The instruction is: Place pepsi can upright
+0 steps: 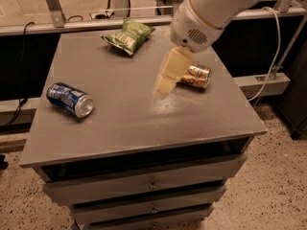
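- Landmark for all positions: the gold-brown can (195,76), lying on its side on the desk (134,128), right of the desk's middle as the camera sees it.
- pepsi can (70,99): on its side, not upright. It is well apart from the gold-brown can, far to that can's left in the view and a little nearer the front edge. Its silver end faces the camera and slightly right. Nothing touches it.
- gripper (169,73): a pale cream block hanging from the arm (211,11), just left of the gold-brown can. It overlaps that can's left end in the view. I can't tell whether it touches the can or sits above it.
- Gripper state: can't tell whether it is spread or closed, as it reads as one pale shape. Nothing is visibly held.
- The arm's white round housing sits above and behind the gold-brown can, coming in from the top right of the view.
- green chip bag (128,35): lies flat, behind and to the left of the gold-brown can near the back edge, clear of both cans.
- drawers (148,186): stacked in the desk's front face, below and forward of the gold-brown can.
- cable (277,42): a light-coloured line off the desk, to the right of the gold-brown can, running down toward the floor rail.
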`<action>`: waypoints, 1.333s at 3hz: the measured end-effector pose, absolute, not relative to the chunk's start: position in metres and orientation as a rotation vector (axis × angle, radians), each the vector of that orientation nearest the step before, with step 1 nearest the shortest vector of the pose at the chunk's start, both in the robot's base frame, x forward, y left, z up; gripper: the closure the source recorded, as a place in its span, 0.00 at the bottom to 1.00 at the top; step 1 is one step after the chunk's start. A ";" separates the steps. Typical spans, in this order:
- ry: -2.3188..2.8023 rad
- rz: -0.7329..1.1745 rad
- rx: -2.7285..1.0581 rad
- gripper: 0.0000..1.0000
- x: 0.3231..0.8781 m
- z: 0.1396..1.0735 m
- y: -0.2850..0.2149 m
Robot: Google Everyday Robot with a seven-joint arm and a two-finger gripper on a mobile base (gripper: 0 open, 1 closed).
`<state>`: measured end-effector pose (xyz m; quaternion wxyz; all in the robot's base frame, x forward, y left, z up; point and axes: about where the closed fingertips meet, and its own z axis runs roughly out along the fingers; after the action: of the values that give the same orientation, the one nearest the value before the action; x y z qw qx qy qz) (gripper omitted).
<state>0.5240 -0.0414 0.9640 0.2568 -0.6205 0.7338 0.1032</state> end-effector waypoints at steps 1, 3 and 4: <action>1.939 0.420 -1.660 0.00 0.547 0.957 0.038; 2.035 0.538 -1.620 0.00 0.557 0.916 0.154; 2.124 0.517 -1.604 0.00 0.560 0.892 0.183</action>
<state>0.5603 0.1832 0.8924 0.2134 -0.5780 0.7653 0.1863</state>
